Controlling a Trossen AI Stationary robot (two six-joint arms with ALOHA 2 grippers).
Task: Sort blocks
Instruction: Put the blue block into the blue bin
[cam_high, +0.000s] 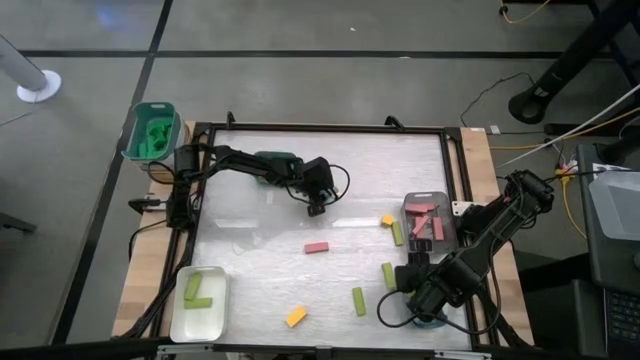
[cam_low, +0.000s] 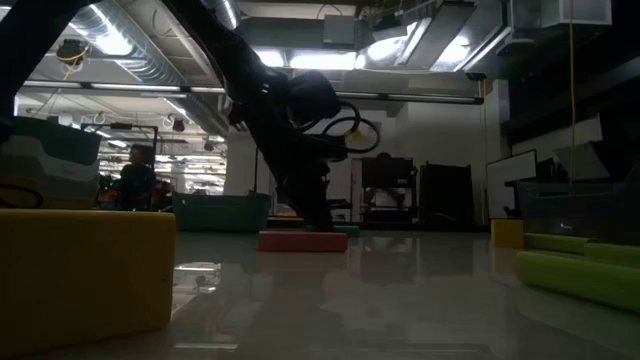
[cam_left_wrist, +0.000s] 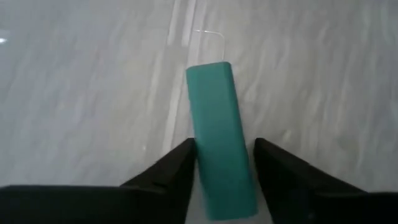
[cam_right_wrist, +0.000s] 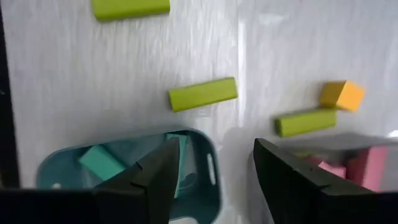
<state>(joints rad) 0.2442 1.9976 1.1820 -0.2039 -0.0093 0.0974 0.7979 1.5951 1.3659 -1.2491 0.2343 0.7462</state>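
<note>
Teal block (cam_left_wrist: 219, 130) between dark claw fingers (cam_left_wrist: 163, 180) — lime blocks (cam_right_wrist: 202, 94), orange cube (cam_right_wrist: 342, 95), teal tray (cam_right_wrist: 205, 186)

The left hand (cam_high: 316, 208) is down near the middle of the table (cam_high: 260, 260), its fingers standing either side of a teal block (cam_left_wrist: 219, 134), so that spot is taken. Around it the table lies bare: toward the far edge and toward the left side nothing stands in the way but a teal tray under the left arm. Just nearer lies a pink block (cam_high: 317, 247) alone, with room all round. The right side is crowded: the grey tray (cam_high: 428, 218), a yellow-orange cube (cam_high: 387, 220), lime bars (cam_high: 397, 233), and the right hand (cam_high: 411, 275) hanging wide-fingered over another teal tray (cam_right_wrist: 127, 171). Near the front, a yellow-orange block (cam_high: 296, 316) and the white tray (cam_high: 199, 303) leave open table between them.
</note>
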